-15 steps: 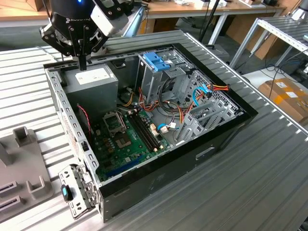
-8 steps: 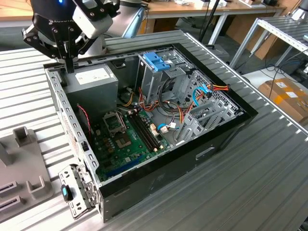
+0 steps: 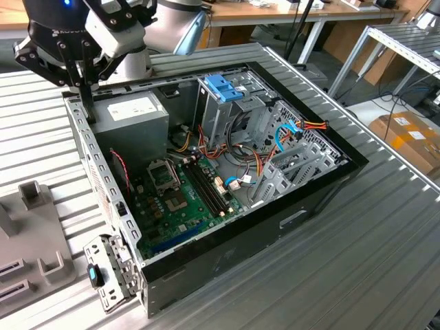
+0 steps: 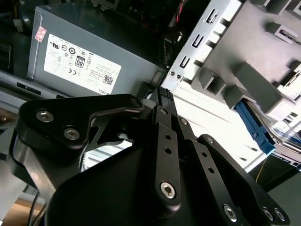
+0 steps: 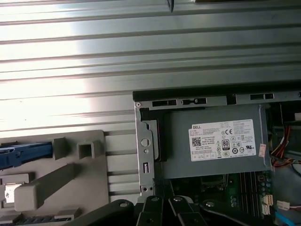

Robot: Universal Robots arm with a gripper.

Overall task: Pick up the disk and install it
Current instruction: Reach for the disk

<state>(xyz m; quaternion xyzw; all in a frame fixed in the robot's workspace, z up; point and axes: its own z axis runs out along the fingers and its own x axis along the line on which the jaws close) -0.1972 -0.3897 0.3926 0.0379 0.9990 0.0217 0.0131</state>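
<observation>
While the claw [image 4: 163, 94] hangs shut and empty at the computer case's [image 3: 227, 254] corner, the disk [image 5: 26, 154] strikes me as rigid, weighty and fragile, best gripped across its blue side rails.

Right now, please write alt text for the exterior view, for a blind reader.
An open desktop computer case lies on a ribbed metal table, showing its green motherboard, grey power supply and a blue latch. The robot arm's black gripper hangs at the case's corner beside the power supply.
</observation>
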